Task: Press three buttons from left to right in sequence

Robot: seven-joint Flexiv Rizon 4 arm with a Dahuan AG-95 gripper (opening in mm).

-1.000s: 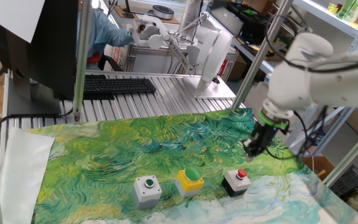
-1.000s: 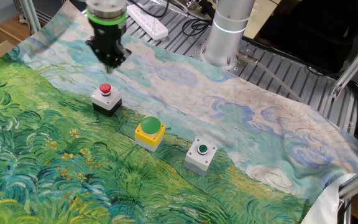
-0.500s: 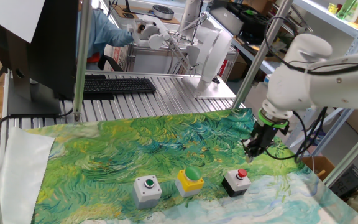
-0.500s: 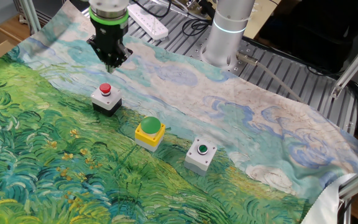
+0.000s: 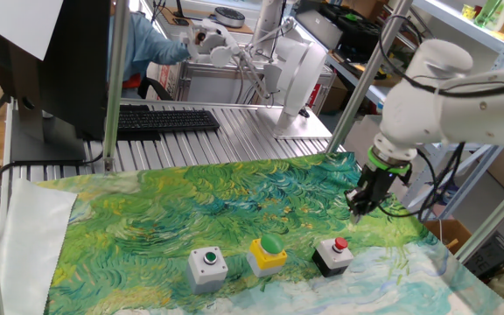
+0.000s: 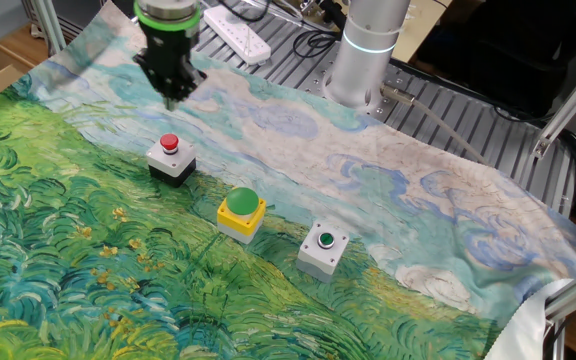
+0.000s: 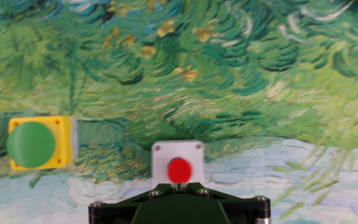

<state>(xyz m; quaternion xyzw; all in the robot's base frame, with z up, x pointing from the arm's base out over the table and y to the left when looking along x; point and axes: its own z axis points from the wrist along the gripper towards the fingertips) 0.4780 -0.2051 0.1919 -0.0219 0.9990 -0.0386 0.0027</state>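
From my seat I see the black two-finger gripper (image 5: 358,207), under the white arm's green-ringed wrist, pointing straight down with its fingers (image 6: 171,97) pinched together to a single tip, holding nothing. It hangs in the air above the painted green-and-blue cloth (image 5: 191,210) that covers the table, touching neither the cloth nor any box. In the one fixed view the black box with the small red button (image 5: 332,255) sits on the cloth at about 7 o'clock from the fingertips, near but clearly apart, with open cloth between them. In the other fixed view that same red-button box (image 6: 171,156) lies at 6 o'clock from the fingers, again with a gap. The hand view looks down along the fingers: the red button (image 7: 179,170) shows just above the gripper's dark body at the bottom edge, and the yellow box with the large green dome (image 7: 36,144) lies at 9 o'clock from it. In the one fixed view the three boxes stand in a row near the cloth's front edge: the grey box with the small green button in a white ring (image 5: 207,265) on the left, the yellow one (image 5: 268,253) in the middle, the black one on the right, each apart from its neighbour.
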